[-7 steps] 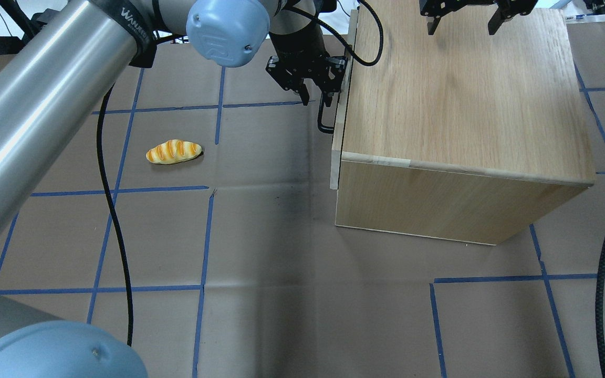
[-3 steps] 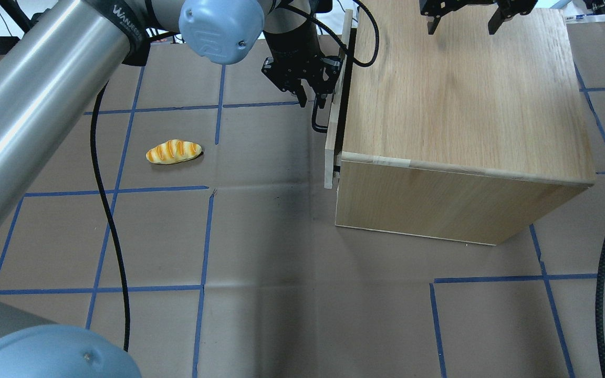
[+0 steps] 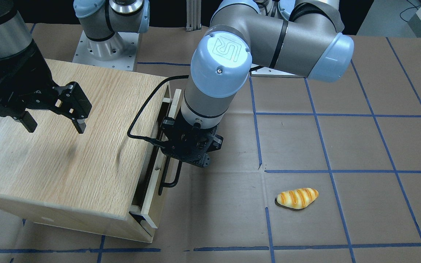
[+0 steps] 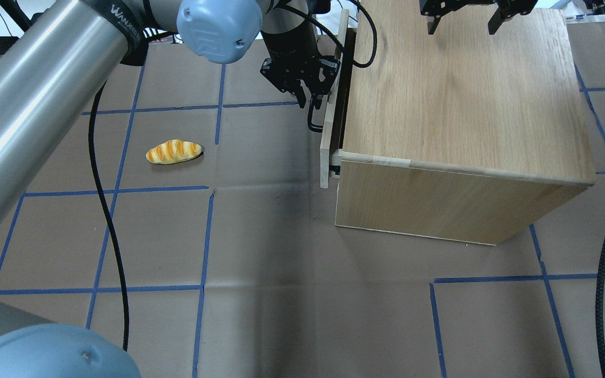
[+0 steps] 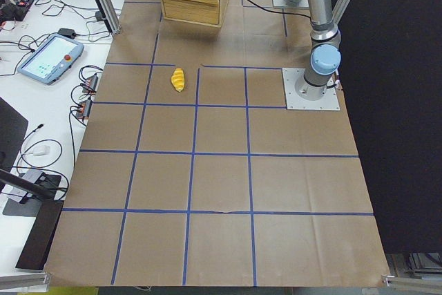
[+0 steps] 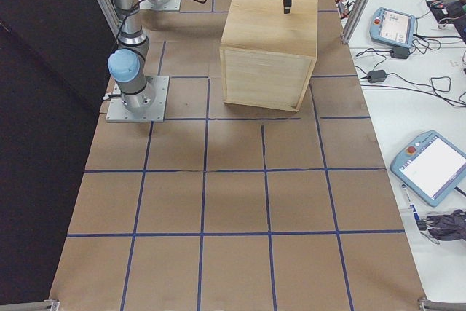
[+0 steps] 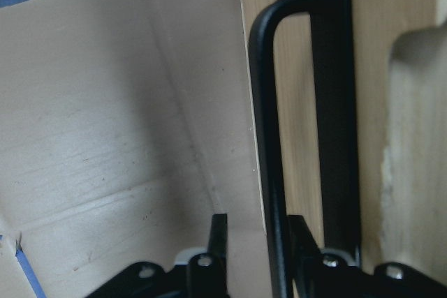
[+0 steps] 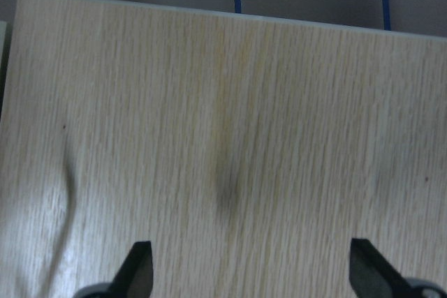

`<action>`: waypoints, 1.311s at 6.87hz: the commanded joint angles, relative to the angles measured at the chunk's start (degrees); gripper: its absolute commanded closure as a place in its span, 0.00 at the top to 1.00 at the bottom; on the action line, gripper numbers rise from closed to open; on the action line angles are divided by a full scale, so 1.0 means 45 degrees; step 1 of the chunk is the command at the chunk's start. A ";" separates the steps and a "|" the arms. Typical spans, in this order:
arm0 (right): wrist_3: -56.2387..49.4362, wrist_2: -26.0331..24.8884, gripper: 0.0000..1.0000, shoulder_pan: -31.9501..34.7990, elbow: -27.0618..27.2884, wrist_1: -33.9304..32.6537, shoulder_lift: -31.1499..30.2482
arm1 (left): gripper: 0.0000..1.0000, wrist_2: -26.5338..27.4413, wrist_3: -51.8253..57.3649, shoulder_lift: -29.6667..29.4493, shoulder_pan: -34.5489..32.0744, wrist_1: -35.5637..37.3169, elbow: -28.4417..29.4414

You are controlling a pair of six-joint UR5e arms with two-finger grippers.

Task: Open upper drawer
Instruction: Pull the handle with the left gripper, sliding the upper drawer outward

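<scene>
Sliding farther out to the left than a moment ago, the upper drawer (image 4: 326,152) now shows a wider dark gap behind its pale front panel, and the left end effector (image 4: 309,100) has moved left with it. A brown-paper worktop (image 4: 281,236) marked with a blue tape grid carries the oak-grain cabinet (image 4: 465,105) at its right. The drawer sits just under the cabinet's top, partly open at its left face. The left end effector has its fingers (image 7: 218,242) closed in around the black bar handle (image 4: 310,122) near its middle, the bar running between them. Above the far part of the cabinet top, the right end effector (image 4: 462,23) hovers with fingers spread wide, touching nothing. A toy bread loaf (image 4: 174,151) lies on the worktop, well left of the drawer.
</scene>
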 commanded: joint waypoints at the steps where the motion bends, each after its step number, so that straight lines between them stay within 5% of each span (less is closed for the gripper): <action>1: 0.0000 0.0000 1.00 0.0000 0.0000 0.0000 0.0000 | 0.32 0.0013 0.0181 0.0067 0.0217 -0.0148 -0.0033; 9: 0.0000 0.0000 1.00 0.0000 0.0000 0.0000 0.0000 | 0.24 0.0442 0.0806 0.0243 0.1408 -0.0733 0.0005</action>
